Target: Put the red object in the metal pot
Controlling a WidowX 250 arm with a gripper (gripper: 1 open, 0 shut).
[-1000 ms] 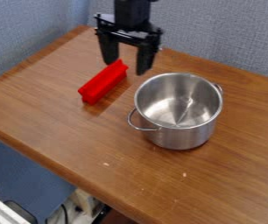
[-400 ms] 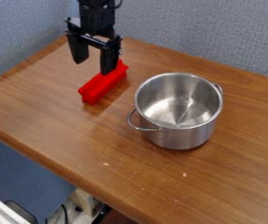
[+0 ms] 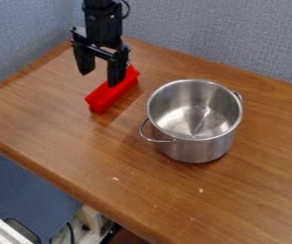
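The red object (image 3: 111, 91) is a bright red bar lying flat on the wooden table (image 3: 59, 133), left of the metal pot (image 3: 195, 118). The pot is round and shiny, stands upright with small loop handles, and looks empty. My gripper (image 3: 100, 65) points straight down with its black fingers (image 3: 84, 60) spread open. It hangs just above the far end of the red bar. Nothing is held between the fingers.
The table's front edge runs diagonally from left to lower right, with a drop to the floor beyond it. A blue-grey wall (image 3: 238, 38) stands behind the table.
My gripper has moved left and down, from above the gap between bar and pot to over the bar's far end. It stayed open. Bar and pot have not moved.
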